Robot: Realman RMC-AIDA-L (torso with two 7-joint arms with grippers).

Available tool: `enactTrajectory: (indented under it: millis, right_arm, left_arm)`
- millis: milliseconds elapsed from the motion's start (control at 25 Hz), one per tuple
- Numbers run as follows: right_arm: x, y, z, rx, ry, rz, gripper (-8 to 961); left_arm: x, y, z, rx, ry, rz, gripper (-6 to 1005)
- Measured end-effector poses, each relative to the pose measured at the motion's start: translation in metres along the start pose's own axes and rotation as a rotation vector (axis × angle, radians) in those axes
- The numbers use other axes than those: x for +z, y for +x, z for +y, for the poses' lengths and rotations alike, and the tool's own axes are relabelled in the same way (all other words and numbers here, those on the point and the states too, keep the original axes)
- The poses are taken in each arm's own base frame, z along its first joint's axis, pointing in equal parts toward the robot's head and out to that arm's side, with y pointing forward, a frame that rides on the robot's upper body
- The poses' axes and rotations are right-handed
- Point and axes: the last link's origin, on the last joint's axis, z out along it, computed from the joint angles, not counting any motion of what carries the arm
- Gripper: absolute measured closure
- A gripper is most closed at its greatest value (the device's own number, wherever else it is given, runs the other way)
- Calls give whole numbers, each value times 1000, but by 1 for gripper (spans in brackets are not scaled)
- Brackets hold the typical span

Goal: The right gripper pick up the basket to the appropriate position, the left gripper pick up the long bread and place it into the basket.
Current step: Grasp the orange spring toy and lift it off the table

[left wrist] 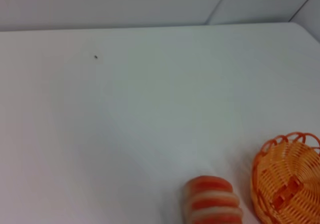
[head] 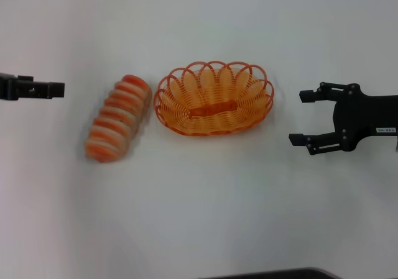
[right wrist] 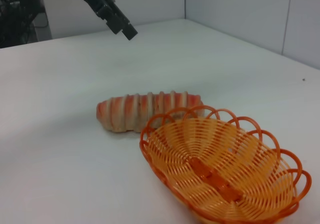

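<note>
While open, right end effector [head: 303,117] beside basket [head: 214,97]

An oval orange woven basket [head: 213,99] with a looped, scalloped rim sits upright and empty on the white worktop [head: 199,204], near the middle of the head view. Just beside it, on the robot's left, lies a long bread [head: 118,118], a ridged loaf striped orange-red and pale cream. The loaf rests flat on the worktop, angled diagonally, its far end close to the basket's rim. It looks slightly shorter than the basket.
</note>
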Motion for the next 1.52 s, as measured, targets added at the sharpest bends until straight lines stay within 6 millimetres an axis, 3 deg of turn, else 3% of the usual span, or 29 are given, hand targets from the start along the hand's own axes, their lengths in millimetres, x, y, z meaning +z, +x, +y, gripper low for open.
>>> enactTrajectory:
  millis: [240,320,480,1000,1520]
  right_arm:
    - [1,-3,-1,1,9,-23,-5]
    - [0,-4,-1,0,10,-24,-6]
    - [0,-5,-2,-1,12,-32,-6]
    - [-2,-6,0,10,8,-43,-5]
    - [-1,-6,0,9,1,-35,-6]
  left_arm:
    - [9,12,19,35,9,4,117]
    - [22,15,34,65,2,-49,117]
    - [36,18,43,97,33,-121,120]
    - [75,17,54,146,208,-229,131]
    - [87,11,59,130,189,-243,141]
